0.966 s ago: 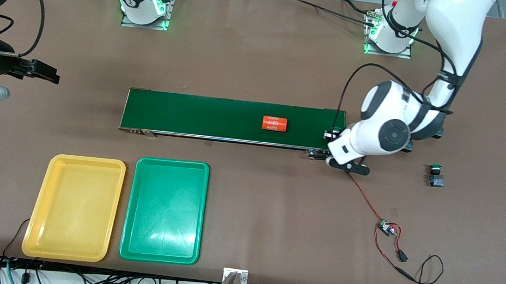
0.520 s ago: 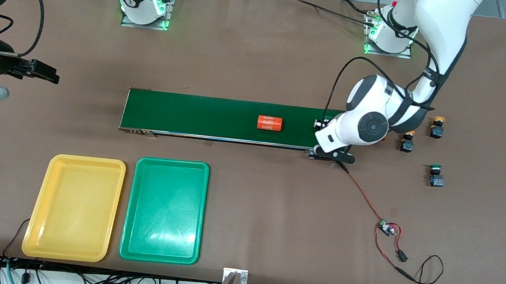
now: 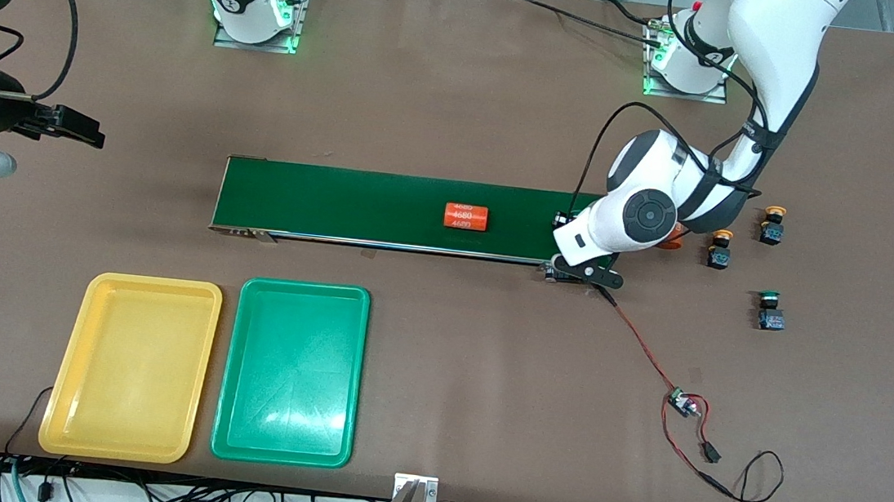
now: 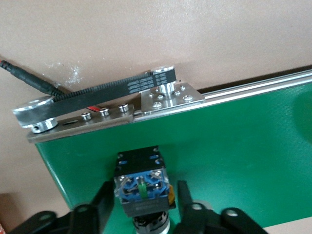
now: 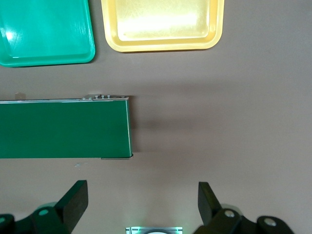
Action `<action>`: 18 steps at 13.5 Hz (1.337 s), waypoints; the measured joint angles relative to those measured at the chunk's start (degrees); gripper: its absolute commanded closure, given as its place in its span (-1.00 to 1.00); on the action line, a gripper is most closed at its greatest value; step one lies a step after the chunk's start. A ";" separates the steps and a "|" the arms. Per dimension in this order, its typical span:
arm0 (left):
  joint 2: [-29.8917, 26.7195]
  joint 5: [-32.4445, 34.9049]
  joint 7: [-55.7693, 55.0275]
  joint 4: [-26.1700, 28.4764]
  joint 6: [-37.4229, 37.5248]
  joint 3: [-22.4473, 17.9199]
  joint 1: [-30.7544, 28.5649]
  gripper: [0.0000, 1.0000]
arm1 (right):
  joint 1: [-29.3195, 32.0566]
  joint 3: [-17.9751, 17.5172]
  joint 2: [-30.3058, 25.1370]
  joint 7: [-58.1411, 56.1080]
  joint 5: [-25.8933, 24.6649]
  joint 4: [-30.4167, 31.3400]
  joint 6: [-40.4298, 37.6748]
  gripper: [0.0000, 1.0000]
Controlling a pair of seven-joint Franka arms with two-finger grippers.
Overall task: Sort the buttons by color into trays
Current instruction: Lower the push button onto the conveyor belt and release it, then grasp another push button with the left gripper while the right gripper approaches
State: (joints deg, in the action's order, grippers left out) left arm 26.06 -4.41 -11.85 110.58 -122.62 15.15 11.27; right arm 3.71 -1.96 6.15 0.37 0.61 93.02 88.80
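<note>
Loosening from a push-button switch [image 4: 141, 168], the left claw [image 4: 144, 189] is now parted over the conveyor belt's [image 3: 353, 203] three-o'clock end. The switch is thus left on the belt for transport. The right claw [image 5: 141, 187] is held open, waiting, over the worktop [image 3: 461, 105] at nine o'clock.

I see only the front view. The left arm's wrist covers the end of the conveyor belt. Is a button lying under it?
Observer: Yes. The left wrist view shows a button lying on the conveyor belt at that end, between the fingers of the left gripper.
Operator: Do the fingers grip it?
Observer: No. A slim gap shows on each side, so the jaws are open.
Operator: And the right gripper?
Observer: The right gripper hangs open over the bare table, just off the belt's end toward the right arm.
</note>
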 measured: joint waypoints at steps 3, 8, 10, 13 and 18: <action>-2.81 0.00 -0.14 -0.40 1.28 -0.04 -0.14 -1.00 | -0.01 0.00 0.03 0.00 0.00 0.00 -0.02 -1.00; -8.34 0.12 -0.13 -1.42 6.00 -1.80 -7.76 -1.00 | 0.00 0.01 0.10 0.00 2.82 0.04 -0.03 -1.00; -8.23 0.15 0.07 -1.31 6.03 -3.83 -10.99 -1.00 | 0.00 0.01 0.17 0.00 4.88 0.33 0.05 -1.00; -7.69 0.19 0.16 -1.02 5.81 -7.04 -12.43 -1.00 | -0.18 -0.09 -0.15 0.00 5.56 2.15 1.00 -1.00; -5.28 8.06 0.13 -1.00 2.20 -7.95 -16.26 -1.00 | -2.55 -0.29 -8.59 1.29 5.82 16.10 9.71 -1.00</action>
State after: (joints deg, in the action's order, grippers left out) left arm 20.79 3.65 -11.72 109.58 -120.42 7.19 -4.99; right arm 1.16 -2.25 -2.44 1.66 6.43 109.12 98.51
